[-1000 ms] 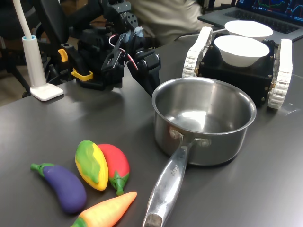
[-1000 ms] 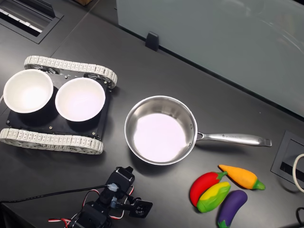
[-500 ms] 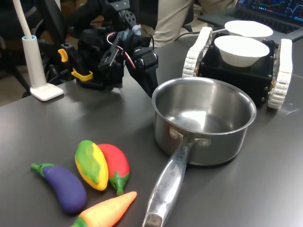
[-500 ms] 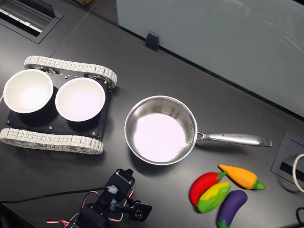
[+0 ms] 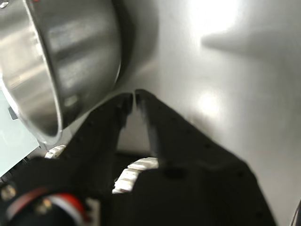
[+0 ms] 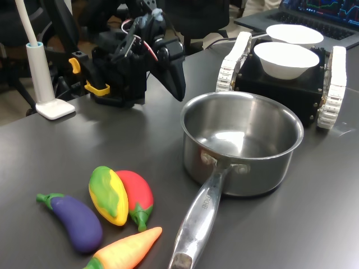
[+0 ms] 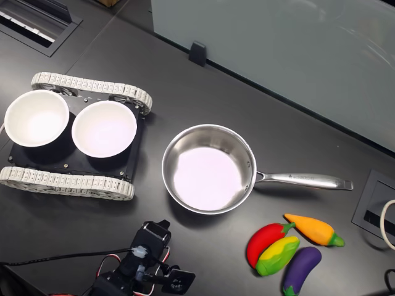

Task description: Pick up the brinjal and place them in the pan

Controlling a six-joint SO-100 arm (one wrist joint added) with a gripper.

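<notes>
The brinjal [image 6: 76, 221] [image 7: 301, 268] is purple with a green stem cap. It lies on the dark table at the outer end of a cluster of toy vegetables, far from the arm. The pan [image 6: 241, 140] [image 7: 210, 169] is shiny steel, stands upright and holds nothing; its long handle [image 7: 305, 180] points to the second exterior view's right. My gripper [image 6: 178, 94] [image 7: 159, 230] [image 5: 134, 96] hangs tilted down just beside the pan's outer wall [image 5: 66, 61], above the table. Its black fingertips meet with nothing between them.
A yellow-green pepper [image 6: 109, 195], a red chilli [image 6: 137, 196] and an orange carrot [image 6: 126, 250] lie next to the brinjal. Two white bowls [image 7: 37, 118] [image 7: 103, 128] sit on a black tracked vehicle [image 7: 68, 184] beyond the pan. A white lamp base [image 6: 54, 107] stands by the arm's mount.
The arm has lifted: the gripper rose from low beside the pan to a higher, downward-tilted pose. Pan and vegetables have not moved.
</notes>
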